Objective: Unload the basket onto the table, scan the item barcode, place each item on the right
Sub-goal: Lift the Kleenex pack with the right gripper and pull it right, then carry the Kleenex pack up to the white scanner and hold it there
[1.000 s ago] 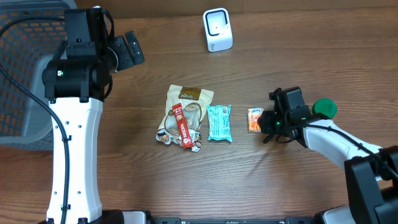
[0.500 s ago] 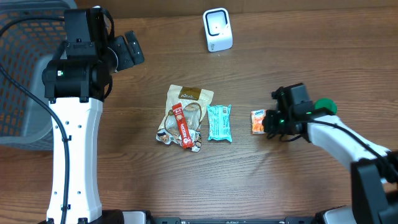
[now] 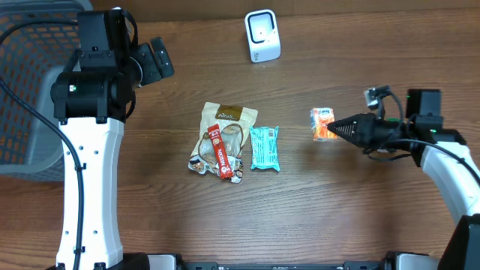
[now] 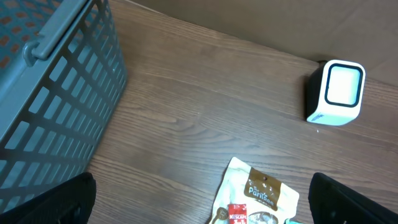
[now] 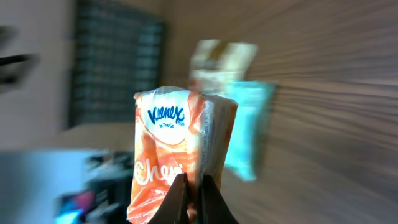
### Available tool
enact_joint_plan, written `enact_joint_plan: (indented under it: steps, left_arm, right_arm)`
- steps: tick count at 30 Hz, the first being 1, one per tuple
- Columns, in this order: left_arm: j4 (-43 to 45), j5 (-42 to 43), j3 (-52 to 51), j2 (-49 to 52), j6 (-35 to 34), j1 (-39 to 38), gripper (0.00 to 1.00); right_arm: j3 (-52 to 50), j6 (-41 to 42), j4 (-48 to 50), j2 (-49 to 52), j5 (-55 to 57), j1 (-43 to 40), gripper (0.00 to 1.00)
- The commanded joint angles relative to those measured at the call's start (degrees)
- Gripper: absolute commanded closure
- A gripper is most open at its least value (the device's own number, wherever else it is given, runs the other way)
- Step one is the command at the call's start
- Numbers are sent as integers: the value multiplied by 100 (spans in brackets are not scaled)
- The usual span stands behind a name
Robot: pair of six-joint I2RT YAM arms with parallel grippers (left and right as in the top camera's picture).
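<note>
The right gripper [image 3: 335, 128] is seen closed on the tissue pack [image 3: 321, 123]; in the right wrist view its fingers [image 5: 179, 198] are pressed nearly together, pinching the lower edge of the orange pack [image 5: 177, 146] between them. The left gripper [image 3: 154, 60] is spread wide and nothing is held or touched by it; in its own wrist view only the two dark fingertips [image 4: 59, 199] are seen, at the bottom corners.

The pack is held over the right part of the table [image 3: 360, 202], to the right of the teal bar [image 3: 264, 147] and apart from it, and well apart from the white scanner [image 3: 262, 35] at the far edge. From overhead its long axis is laid across the line of the fingers, running from the far side of the table to the near side. In the wrist view it is stood upright with the blue logo at the top and the printed face turned to the camera; the surroundings there are blurred.
</note>
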Motion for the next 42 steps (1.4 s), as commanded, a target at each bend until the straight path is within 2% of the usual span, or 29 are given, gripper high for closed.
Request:
enact_joint_plan:
  steps: [1,4,20,22,26,31,34,36,42]
  left_arm:
    - [22,-9,90,-85,107,0,0]
    - [20,-9,90,-85,107,0,0]
    - [20,-9,90,-85,107,0,0]
    - [22,-9,90,-85,107,0,0]
    - [20,-9,90,-85,107,0,0]
    - [20,-9,90,-85,107,0,0]
    - [20,-9,90,-85,107,0,0]
    - [20,-9,90,-85,107,0,1]
    - [20,-9,90,-85,107,0,0]
  right_arm:
    - [98,-326,7,-52,-1792,-192,96]
    - [101,-573,-22,-52,-2430,-229,96]
    - [101,-603,-28,-70,-2243,-212,96]
    - [101,-601,-44,-70,-1491,-170,96]
    - [98,-599,-168,-68,800,92,96]
    - [101,-601,-247,-68,3303,804,96]
    - [208,-546,-101,-70,3803,1233,96]
    - [549,-402,-334,-68,4039,1447,97]
    - [2761,-404,-2387,76,4927,1755,97]
